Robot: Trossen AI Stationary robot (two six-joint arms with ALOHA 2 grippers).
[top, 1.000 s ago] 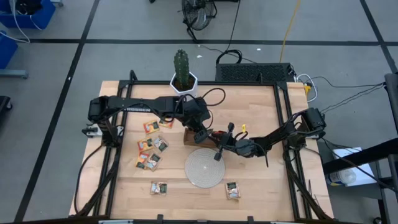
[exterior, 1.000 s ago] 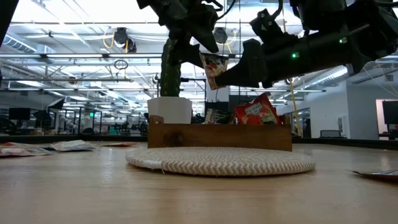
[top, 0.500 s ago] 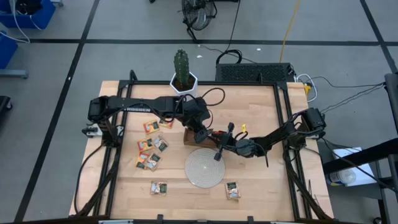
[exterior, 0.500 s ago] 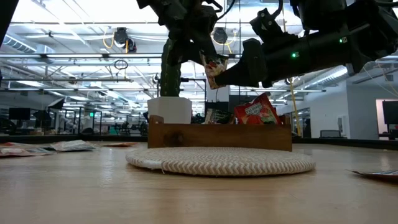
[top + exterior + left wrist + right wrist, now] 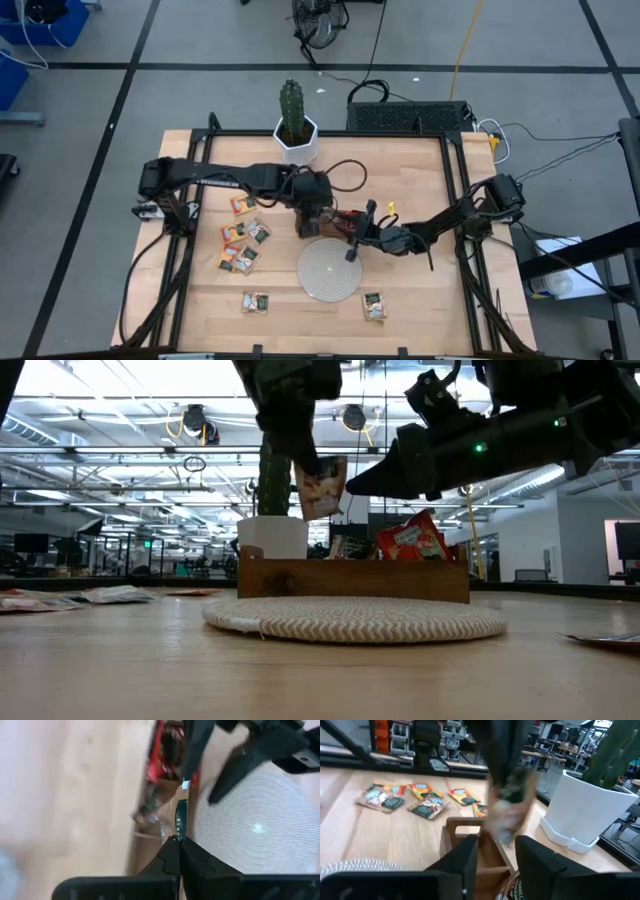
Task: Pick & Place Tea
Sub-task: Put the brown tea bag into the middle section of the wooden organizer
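Seen from above, a pale wooden counter carries two dark robot arms, one reaching in from each side and meeting near the middle. The left hand hangs over the near-left end of a brown wooden tray and is pinched tight on a tea sachet, which dangles in the air above the tray in the low view. In the left wrist view the same sachet shows edge-on, a thin green strip clamped between the two closed fingers.

The right hand sits just beside the left one, over the far edge of a round pale woven disc that lies directly in front of the tray. Its fingers stand part-way apart with nothing between them.

A red sachet stands upright inside the tray. More sachets lie loose on the counter: a cluster to the left of the tray, one near the front left, and one near the front, to the right of the disc.

A cactus in a white pot stands at the back edge of the counter, behind the tray
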